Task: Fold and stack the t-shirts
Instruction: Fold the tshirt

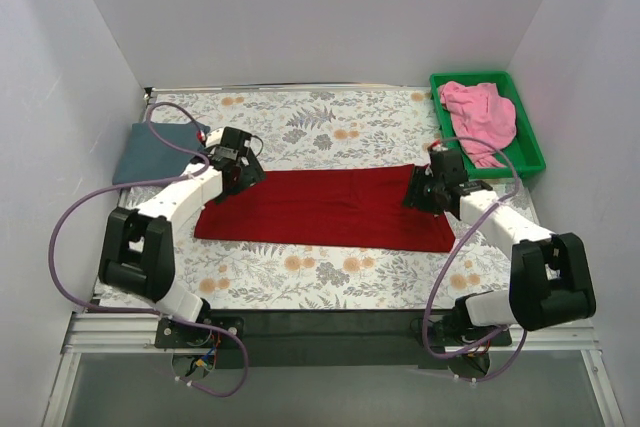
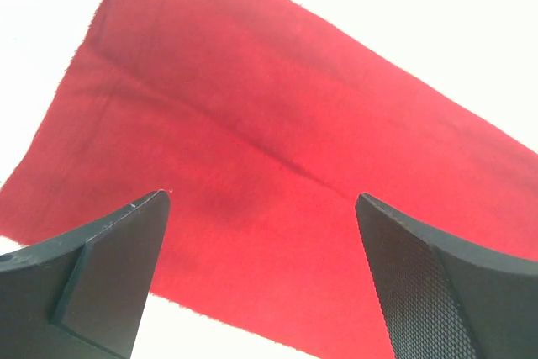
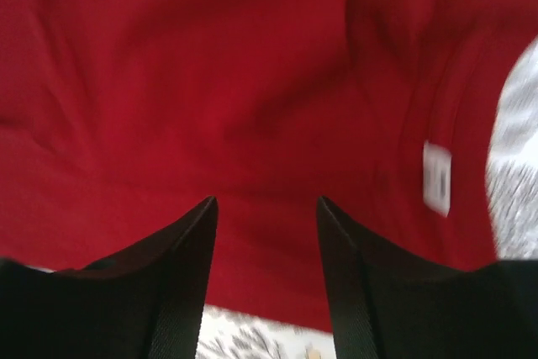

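Note:
A dark red t-shirt lies folded into a long flat strip across the middle of the table. My left gripper hovers over its left end. In the left wrist view that gripper is open wide, with only the red t-shirt below it. My right gripper is over the strip's right end. In its own view the right gripper is open, the red cloth showing flat through the gap. A slate blue-grey t-shirt lies folded at far left. A pink t-shirt lies crumpled in the bin.
The green plastic bin stands at the back right corner. The floral tablecloth covers the table, white walls close in on three sides. A white label shows on the red shirt near my right gripper.

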